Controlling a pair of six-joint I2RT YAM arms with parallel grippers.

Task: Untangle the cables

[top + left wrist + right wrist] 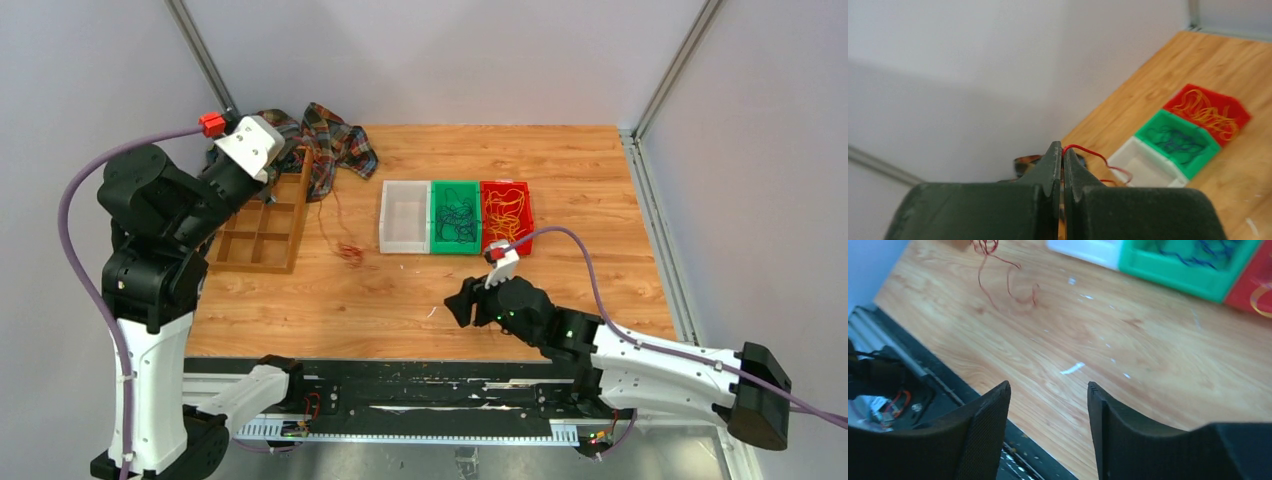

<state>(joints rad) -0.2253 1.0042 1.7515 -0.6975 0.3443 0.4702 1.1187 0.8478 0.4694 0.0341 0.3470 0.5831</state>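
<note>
My left gripper [297, 160] is raised over the table's back left, shut on a thin red cable [1096, 153] pinched at its fingertips [1063, 148]. From there the red cable hangs down to a small tangle [350, 252] on the wood, seen also in the right wrist view as a red cable [1009, 284] at the top left. My right gripper [462, 303] hovers low near the front edge, open with nothing between its fingers [1048, 386]. Dark blue cables [456, 218] lie in the green bin, and yellow-orange cables [505, 207] in the red bin.
Three bins stand side by side mid-table: white [388, 216], green [436, 240], red [527, 215]. A wooden divided tray [262, 232] and a plaid cloth [335, 140] sit at the back left. A black rail [420, 385] runs along the near edge.
</note>
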